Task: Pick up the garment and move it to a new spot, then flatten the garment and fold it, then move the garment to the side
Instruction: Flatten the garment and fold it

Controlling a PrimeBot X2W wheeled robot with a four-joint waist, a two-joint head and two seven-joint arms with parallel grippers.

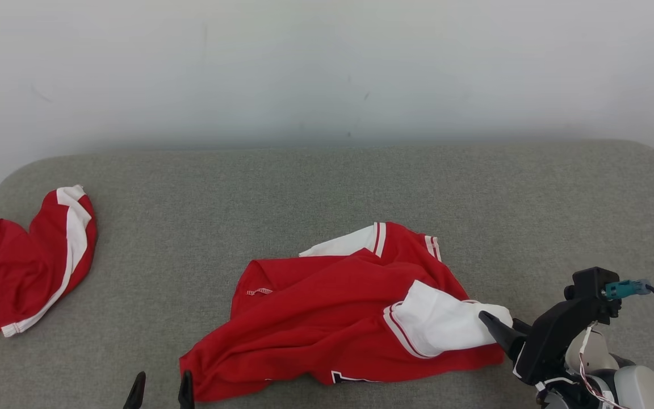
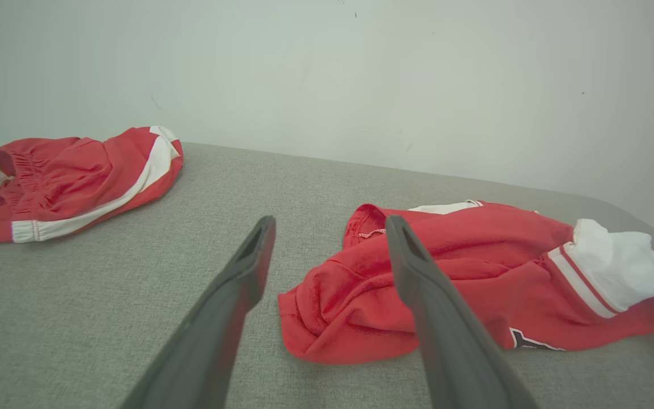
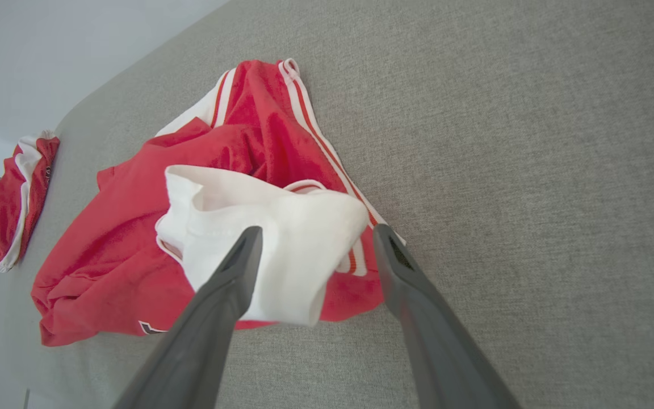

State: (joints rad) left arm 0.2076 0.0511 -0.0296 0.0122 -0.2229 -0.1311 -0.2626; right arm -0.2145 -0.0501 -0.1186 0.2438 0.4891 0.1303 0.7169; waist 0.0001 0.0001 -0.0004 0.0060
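Right wrist view: right gripper (image 3: pixel 317 229) open, white sleeve (image 3: pixel 236 204) lying between its fingers. Recommend closing well down on the cloth. Left gripper (image 2: pixel 330 218) open, garment (image 2: pixel 474 267) just ahead

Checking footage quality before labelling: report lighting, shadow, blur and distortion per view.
Head view: soft even light, no glare, garment sharp, dim shadow band where the wall meets the grey surface. Left wrist view: left gripper looms large near the lens, surface edge slants. Right wrist view: white sleeve bright, folds readable, scene tilted.
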